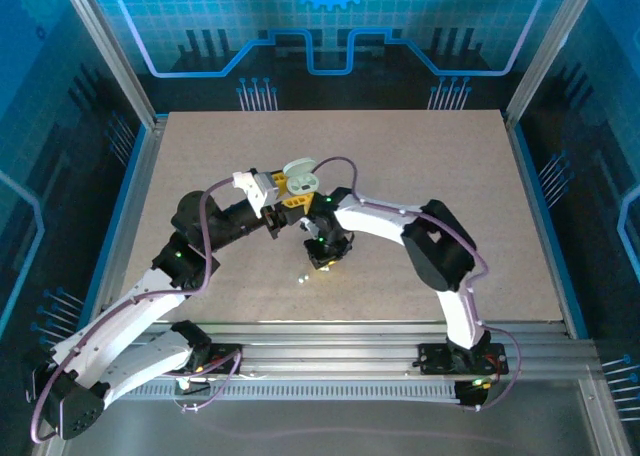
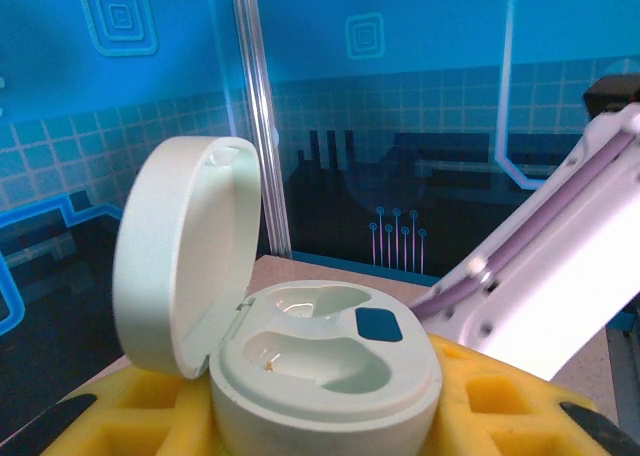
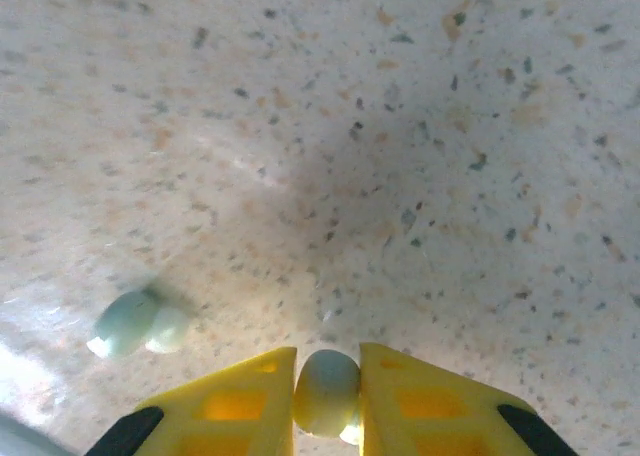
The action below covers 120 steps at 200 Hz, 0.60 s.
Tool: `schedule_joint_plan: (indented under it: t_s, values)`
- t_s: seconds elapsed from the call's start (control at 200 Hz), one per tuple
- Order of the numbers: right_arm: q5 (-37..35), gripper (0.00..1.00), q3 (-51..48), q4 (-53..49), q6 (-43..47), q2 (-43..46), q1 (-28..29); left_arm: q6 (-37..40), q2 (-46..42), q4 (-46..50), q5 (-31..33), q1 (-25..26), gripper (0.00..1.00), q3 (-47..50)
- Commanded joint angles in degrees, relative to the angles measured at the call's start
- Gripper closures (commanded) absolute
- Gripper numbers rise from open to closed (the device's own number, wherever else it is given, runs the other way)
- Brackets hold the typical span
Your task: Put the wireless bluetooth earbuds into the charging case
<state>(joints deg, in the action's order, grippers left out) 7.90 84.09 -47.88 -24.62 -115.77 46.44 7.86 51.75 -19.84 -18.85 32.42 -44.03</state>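
The earbud point(image 3: 327, 388) I'm after, a pale mint-white pebble, sits pinched between the two yellow fingers point(image 3: 245, 401) of the right tool point(image 3: 327, 364), which is clamped on it just over the speckled tabletop point(image 3: 450, 126). A second earbud point(image 3: 135, 326) of the same pale colour lies loose on the tabletop, off to the left of the pinched one in the right wrist view and well apart from it. From the overhead camera both are on the near side of the charging case point(image 2: 330, 376), toward the arm bases, with the right tool pointing down just below the case. The case itself is pale mint-white too and sits between the yellow fingers of the left tool point(image 1: 290, 189), which is closed on its base and holds it up off the tabletop. Its lid point(image 2: 180, 266) stands swung open on the left side, nearly upright. The two hollows point(image 2: 320, 361) inside the case are bare, and a small dark blue patch point(image 2: 378, 324) sits beside the farther hollow. To the right of the case, the white link of the right arm point(image 2: 560, 296) slants across the left wrist view.
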Motion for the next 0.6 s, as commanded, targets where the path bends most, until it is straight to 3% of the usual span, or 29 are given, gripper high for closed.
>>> schedule_joint_plan:
  t_s: [0.0, 0.14, 0.3, 0.46, 0.595]
  values:
    - [12.48, 0.78, -7.35, 9.96, -3.19, 11.26, -6.04, 0.18, 0.44, -1.27, -0.13, -0.27, 0.65, -0.05]
    - [32.22, 0.77, -16.89, 24.17, -7.21, 19.55, -15.52, -0.19, 1.23, -1.86, -0.27, -0.26, 0.65, 0.00]
    - [49.24, 0.78, -21.03, 33.15, -12.02, 23.74, -24.62, -0.39, 2.60, -2.75, -0.34, -0.32, 0.65, 0.04]
    - [62.66, 0.78, -20.23, 34.81, -12.27, 24.53, -28.89, -0.46, 4.19, -3.63, -0.27, -0.33, 0.65, 0.27]
    - [67.90, 0.78, -17.43, 28.89, -7.36, 24.85, -29.77, -0.22, 5.91, -4.07, -0.30, -0.27, 0.65, 0.74]
